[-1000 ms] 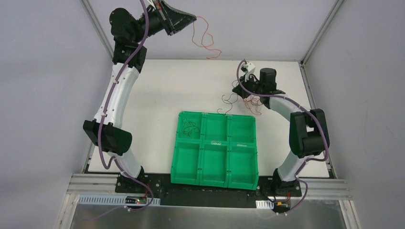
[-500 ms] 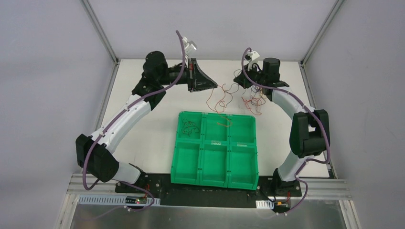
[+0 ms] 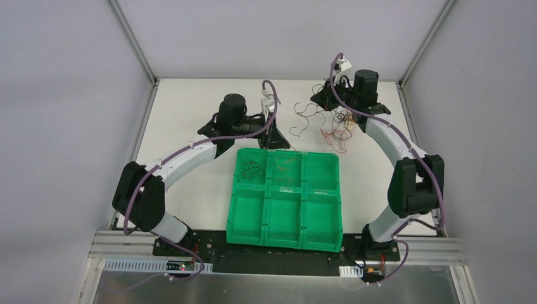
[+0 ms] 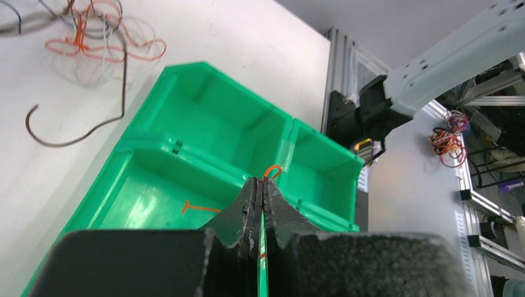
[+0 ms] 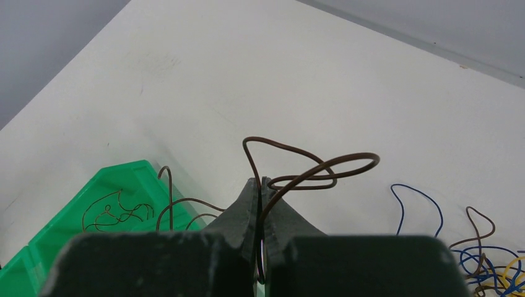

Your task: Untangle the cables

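Note:
My left gripper is at the back edge of the green tray, over its back middle compartment. It is shut on a thin orange cable, whose length lies in that compartment. My right gripper is near the table's back and is shut on a dark brown cable that loops out and hangs to the left. The tangle of red, orange, yellow and dark cables lies on the table below the right gripper. It also shows in the left wrist view.
A dark cable lies in the tray's back left compartment, which also shows in the right wrist view. A blue cable lies loose beside the tangle. The other tray compartments hold nothing. Grey walls and frame posts close the table's back and sides.
My left arm swung down from high at the back to the tray's back edge, laying the orange cable into the back middle compartment. My right gripper rose with the brown cable.

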Controlling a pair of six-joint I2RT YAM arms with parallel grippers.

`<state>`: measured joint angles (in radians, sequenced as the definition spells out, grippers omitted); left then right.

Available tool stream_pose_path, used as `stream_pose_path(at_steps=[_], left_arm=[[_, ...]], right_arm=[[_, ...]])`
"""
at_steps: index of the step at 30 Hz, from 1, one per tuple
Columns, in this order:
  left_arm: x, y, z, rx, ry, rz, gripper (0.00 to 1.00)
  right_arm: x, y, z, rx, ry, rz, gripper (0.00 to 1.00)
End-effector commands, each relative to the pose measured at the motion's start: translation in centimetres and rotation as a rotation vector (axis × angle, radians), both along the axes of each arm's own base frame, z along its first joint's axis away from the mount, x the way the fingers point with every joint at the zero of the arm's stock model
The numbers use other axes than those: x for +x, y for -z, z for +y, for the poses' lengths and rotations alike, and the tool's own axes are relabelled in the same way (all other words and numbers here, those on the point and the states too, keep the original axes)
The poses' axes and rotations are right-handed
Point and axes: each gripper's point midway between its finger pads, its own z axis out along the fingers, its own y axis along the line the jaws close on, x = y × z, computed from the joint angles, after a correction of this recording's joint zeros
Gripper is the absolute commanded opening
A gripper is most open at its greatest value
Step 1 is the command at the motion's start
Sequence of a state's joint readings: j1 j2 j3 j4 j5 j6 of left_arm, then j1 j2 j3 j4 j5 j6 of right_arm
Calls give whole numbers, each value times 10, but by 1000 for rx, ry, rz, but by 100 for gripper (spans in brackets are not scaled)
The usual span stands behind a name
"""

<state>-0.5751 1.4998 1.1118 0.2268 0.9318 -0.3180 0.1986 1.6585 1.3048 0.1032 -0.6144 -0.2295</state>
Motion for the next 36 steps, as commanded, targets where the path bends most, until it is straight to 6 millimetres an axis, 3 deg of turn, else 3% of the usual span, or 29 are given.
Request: stream_pose_path(at_steps=[1,3,4,8,11,13,17,19,25,30,33,36], left_arm=[[2,41,4,76,16,-46,0],[3,57,7,111,7,-37,0],[3,61,8,126,8,-38,8],[-1,55,16,166,18,-66,60],[-2,42,24,162,-14,-74,88],[3,33,31,149,-58,-43,97],[25,18,51,112,-153,41,99],[35,11,60,99,-186,49,99],[54,4,76,92,-242,35,99],[52,11,81,120,-256,50,99],[48,12,85,138,-261,40,99],[46,13,88,152,-267,30,99]], right_arm=[[-16,-67,0,59,-12,-91,0],[-26,-79,-2,62,-19,-97,0],[-32,-87,-3,64,-23,-105,0],[-71,-106,-10,23,-70,-123,0],[-104,-112,-19,-41,-99,-150,0],[-121,-104,-26,-98,-107,-139,0],[-155,-70,-40,-212,-146,-77,0],[-161,-52,-47,-260,-146,-52,0],[-151,3,-58,-344,-105,-24,0],[-142,41,-56,-419,-118,-76,0],[-158,59,-50,-433,-185,-43,14],[-174,62,-46,-402,-215,26,26]])
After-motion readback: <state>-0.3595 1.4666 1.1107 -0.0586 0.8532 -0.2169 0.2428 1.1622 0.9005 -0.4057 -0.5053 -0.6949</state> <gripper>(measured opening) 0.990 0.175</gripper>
